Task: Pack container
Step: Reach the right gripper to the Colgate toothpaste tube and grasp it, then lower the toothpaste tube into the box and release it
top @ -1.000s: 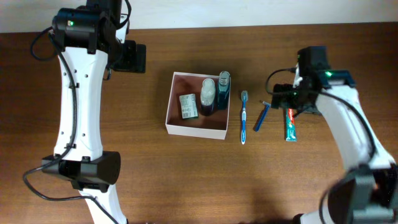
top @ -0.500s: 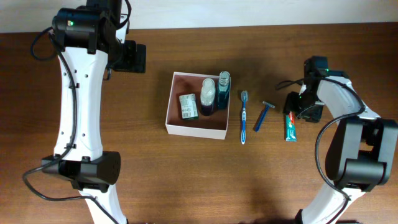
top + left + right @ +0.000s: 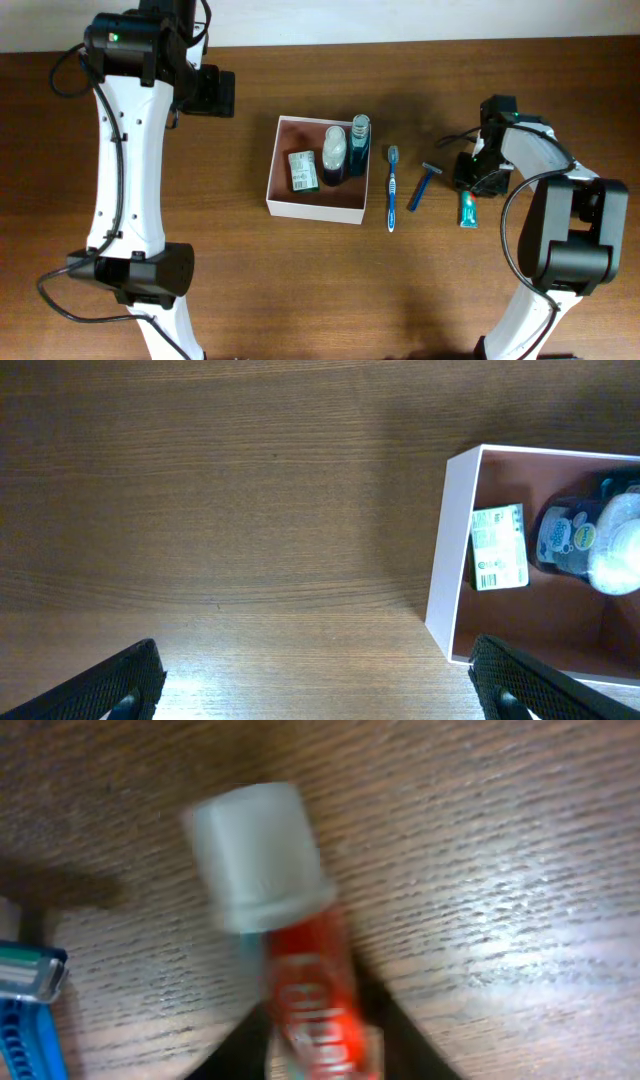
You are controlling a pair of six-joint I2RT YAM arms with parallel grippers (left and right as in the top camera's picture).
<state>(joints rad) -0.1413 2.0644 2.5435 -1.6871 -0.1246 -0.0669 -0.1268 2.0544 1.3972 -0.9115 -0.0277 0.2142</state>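
The container (image 3: 285, 204) is a square white-walled box with a pinkish-brown inside, at mid-table; it also shows in the left wrist view (image 3: 445, 560). It holds a green-and-white carton (image 3: 303, 170) and two bottles (image 3: 345, 150). To its right lie a blue toothbrush (image 3: 392, 187), a blue razor (image 3: 425, 185) and a toothpaste tube (image 3: 467, 209). My right gripper (image 3: 474, 180) sits low over the tube's cap end. The blurred right wrist view shows its dark fingers pressed on both sides of the red tube (image 3: 310, 1005), behind the white cap (image 3: 260, 855). My left gripper (image 3: 205, 90) hangs open, left of the container.
The razor's head (image 3: 25, 980) lies close to the left of the tube's cap. The toothbrush and razor lie between the container and the right arm. Bare wood lies under the open left gripper (image 3: 315, 695), with the container's left wall near its right finger.
My right gripper has come down over the toothpaste tube's upper end and closed from wide open onto it. The left arm and the other items have not moved.
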